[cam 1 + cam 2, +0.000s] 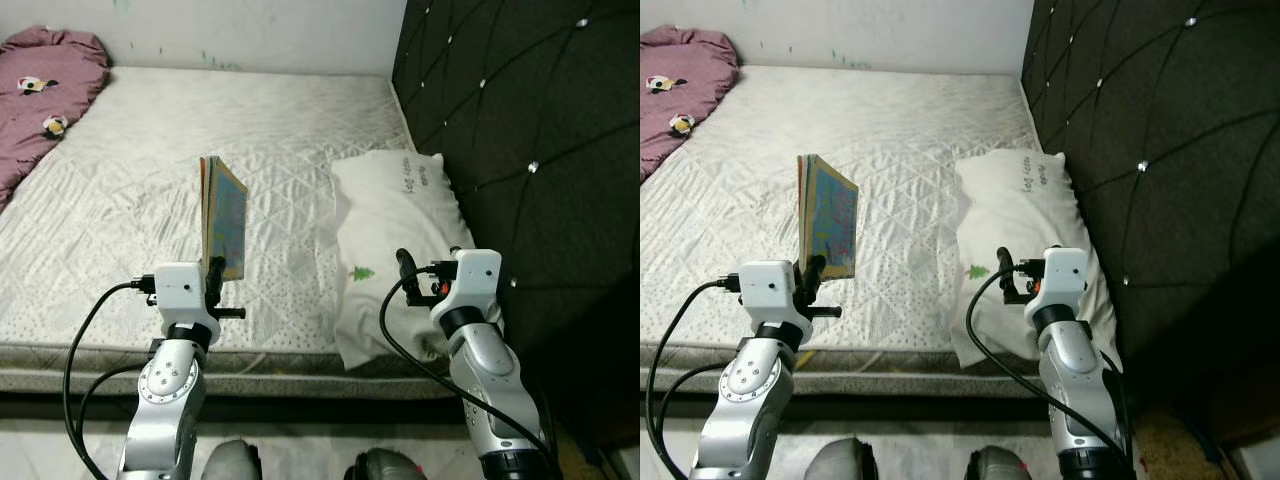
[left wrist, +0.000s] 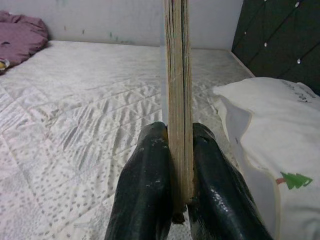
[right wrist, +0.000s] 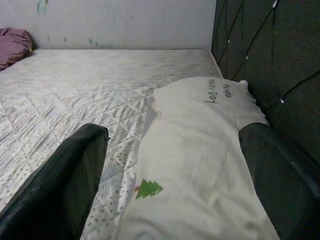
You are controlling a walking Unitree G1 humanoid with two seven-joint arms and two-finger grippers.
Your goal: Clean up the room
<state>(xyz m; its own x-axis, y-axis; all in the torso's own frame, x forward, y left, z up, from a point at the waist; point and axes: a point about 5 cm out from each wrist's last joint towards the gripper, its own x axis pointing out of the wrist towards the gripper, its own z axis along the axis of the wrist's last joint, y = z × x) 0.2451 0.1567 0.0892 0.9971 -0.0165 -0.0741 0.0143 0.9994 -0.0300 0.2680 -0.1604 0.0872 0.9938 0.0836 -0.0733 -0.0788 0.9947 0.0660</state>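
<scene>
Nearest the camera, the left tool (image 2: pixel 172 200) is clamped tight on the lower edge of a thin book (image 1: pixel 222 216), its two black fingers (image 2: pixel 145 195) pressed flat against either cover with the page block squeezed between them. The book stands upright above the front part of the bed (image 1: pixel 120 200), its colourful cover facing the pillow side, and it is lifted clear of the quilted white sheet.

Beside it, at about the same depth, the right tool (image 3: pixel 175 165) hovers with its fingers spread wide apart, holding nothing. It sits over the near end of a white pillow (image 1: pixel 395 230), which carries a small green tree print (image 3: pixel 149 189). The fingers do not touch the pillow.

The pillow lies along the bed's right side, against the dark tufted headboard (image 1: pixel 520 120). Farther back, the sheet stretches to a pale wall (image 1: pixel 250 30), and a mauve blanket (image 1: pixel 40 90) is bunched in the far left corner of the bed.
</scene>
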